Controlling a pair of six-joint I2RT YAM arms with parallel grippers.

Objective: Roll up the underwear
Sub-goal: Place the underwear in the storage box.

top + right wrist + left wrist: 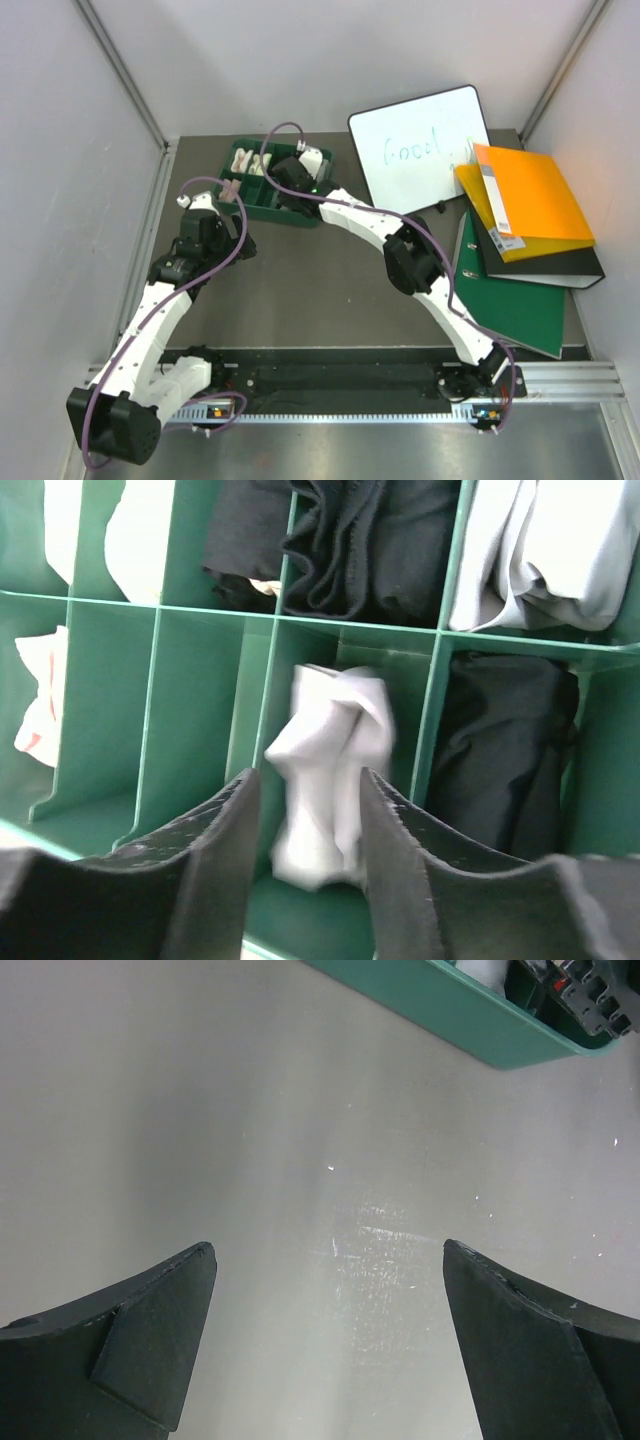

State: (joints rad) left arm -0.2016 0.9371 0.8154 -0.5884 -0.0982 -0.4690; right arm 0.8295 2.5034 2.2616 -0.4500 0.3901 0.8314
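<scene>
The black underwear (pixel 350 550) and the light grey underwear (pixel 545 550) lie bunched in neighbouring far compartments of the green tray (pixel 200 710). Just nearer, the right gripper (pixel 310 780) has its jaws open above a small white cloth roll (pixel 325 750). The left gripper (pixel 330 1250) has its jaws spread wide above the desk (pixel 250 1110), holding nothing.
</scene>
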